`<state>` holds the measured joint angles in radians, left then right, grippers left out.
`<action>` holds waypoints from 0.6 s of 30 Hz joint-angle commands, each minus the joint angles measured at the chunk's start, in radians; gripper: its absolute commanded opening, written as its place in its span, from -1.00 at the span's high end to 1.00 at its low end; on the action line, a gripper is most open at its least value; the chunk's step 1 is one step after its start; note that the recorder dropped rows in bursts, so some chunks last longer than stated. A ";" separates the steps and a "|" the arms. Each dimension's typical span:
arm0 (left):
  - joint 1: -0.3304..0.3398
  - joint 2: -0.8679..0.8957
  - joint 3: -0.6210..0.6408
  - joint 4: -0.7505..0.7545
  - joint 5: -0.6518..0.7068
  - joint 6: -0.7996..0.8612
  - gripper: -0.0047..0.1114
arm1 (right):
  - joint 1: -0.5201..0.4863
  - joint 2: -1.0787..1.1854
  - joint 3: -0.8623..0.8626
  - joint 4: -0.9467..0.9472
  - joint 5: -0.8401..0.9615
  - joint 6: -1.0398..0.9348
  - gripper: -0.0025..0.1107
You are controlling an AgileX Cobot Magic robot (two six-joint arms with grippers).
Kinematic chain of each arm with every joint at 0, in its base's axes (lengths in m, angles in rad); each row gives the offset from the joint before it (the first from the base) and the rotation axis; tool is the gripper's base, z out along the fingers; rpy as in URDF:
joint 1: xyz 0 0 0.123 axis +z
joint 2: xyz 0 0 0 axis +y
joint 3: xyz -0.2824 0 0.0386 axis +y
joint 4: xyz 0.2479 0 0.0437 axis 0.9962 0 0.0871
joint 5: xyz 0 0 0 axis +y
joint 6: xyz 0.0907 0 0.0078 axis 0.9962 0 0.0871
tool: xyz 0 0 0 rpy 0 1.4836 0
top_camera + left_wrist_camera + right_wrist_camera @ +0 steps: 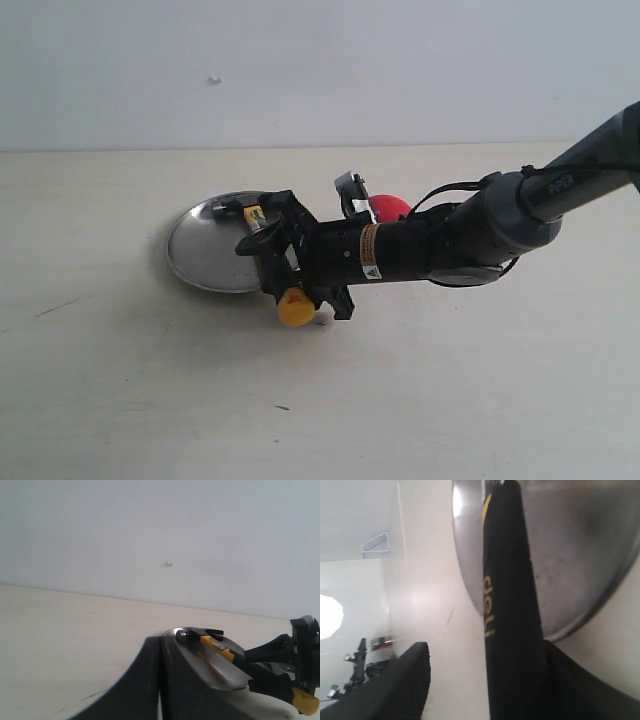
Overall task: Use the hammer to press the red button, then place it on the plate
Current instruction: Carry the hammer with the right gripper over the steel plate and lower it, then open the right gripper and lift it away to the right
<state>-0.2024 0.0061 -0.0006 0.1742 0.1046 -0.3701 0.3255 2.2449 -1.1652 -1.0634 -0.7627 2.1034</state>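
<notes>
The hammer (254, 215) lies slanted with its dark head on the silver plate (205, 250); its yellow butt (296, 307) sticks out past the plate's near rim. My right gripper (270, 235) straddles the handle from the right. In the right wrist view the black handle (510, 605) rests against one finger, while the other finger (410, 680) stands well apart with bare table between, so the right gripper (487, 650) is open. The red button (388, 207) peeks out behind the right arm. My left gripper (160, 645) is shut and empty, away from the plate (220, 672).
A pale table (150, 400) runs to a white wall at the back. The right arm (500, 215) reaches in from the right edge over the button. A small dark speck (284, 407) lies on the table in front.
</notes>
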 commanded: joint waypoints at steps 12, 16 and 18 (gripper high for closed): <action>-0.001 -0.006 0.001 -0.007 -0.006 -0.005 0.92 | -0.005 -0.136 -0.014 -0.062 0.354 -0.158 -0.07; -0.001 -0.006 0.001 -0.007 -0.006 -0.005 0.92 | -0.005 -0.139 -0.053 -0.087 0.365 -0.204 -0.07; -0.001 -0.006 0.001 -0.007 -0.006 -0.005 0.92 | -0.005 -0.139 -0.075 -0.094 0.365 -0.224 -0.07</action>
<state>-0.2024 0.0061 -0.0006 0.1742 0.1046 -0.3737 0.3255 2.1204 -1.2126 -1.1436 -0.4021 1.9169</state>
